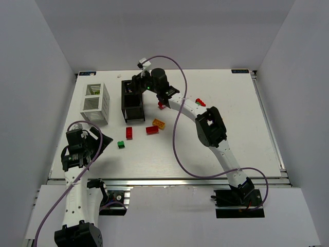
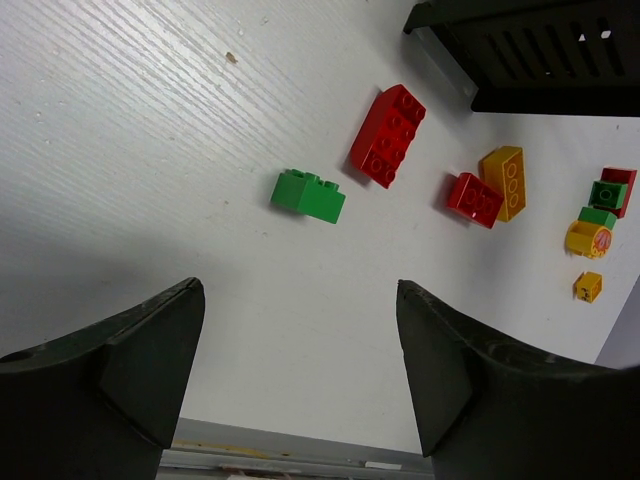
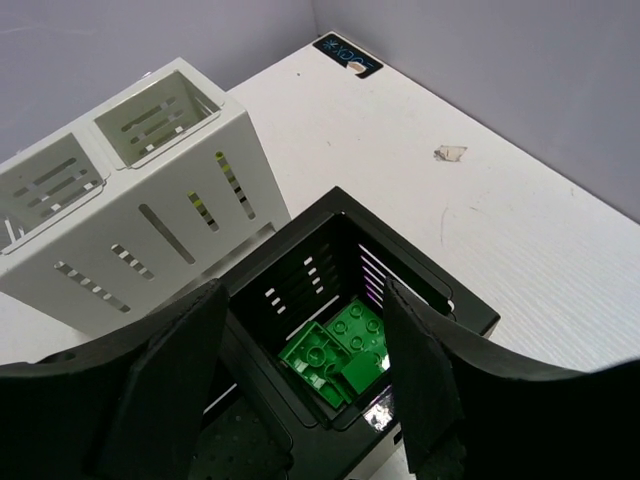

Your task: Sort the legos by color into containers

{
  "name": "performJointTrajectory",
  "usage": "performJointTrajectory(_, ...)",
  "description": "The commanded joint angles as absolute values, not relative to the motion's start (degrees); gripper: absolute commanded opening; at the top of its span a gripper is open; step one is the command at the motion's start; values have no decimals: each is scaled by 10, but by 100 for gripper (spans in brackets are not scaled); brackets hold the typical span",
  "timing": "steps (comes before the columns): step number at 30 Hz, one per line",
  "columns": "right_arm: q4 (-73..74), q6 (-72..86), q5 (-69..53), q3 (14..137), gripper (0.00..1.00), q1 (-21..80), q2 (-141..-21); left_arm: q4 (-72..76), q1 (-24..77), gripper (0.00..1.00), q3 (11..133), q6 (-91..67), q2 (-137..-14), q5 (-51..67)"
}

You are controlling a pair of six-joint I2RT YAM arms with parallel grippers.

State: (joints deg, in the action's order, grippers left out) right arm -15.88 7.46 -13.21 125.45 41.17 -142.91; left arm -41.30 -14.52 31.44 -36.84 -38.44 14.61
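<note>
Green legos lie in the black bin, directly below the right gripper, jaws spread, empty: judged the green slot. The left gripper hangs wide open, holding nothing; loose green brick just ahead of it, likely next.

Looked like a robotics lab, set up as a closed test cell. Was boxed in on three sides by plain grey panels around a white table. Had two robot arms bolted to a metal rail along the near edge, the left arm and the right arm, each trailing purple cables. Carried a printed marker stuck at a far table corner. Was laid out with staged props: toy bricks, a white bin and a black bin.
</note>
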Motion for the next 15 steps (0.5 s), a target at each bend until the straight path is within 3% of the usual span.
performJointTrajectory(1, -207, 60, -158, 1264, 69, 408, -1395, -394, -149, 86, 309, -359, -383, 165)
performJointTrajectory(5, -248, 19, -250, 1182, 90, 389, -1314, -381, -144, 76, 301, -362, -391, 180)
performJointTrajectory(12, -125, -47, -435, 1100, 89, 331, -1191, -364, -106, 74, 308, -386, -413, 167)
performJointTrajectory(15, -100, -61, -484, 1005, 71, 300, -1119, -360, -37, 75, 326, -414, -448, 108)
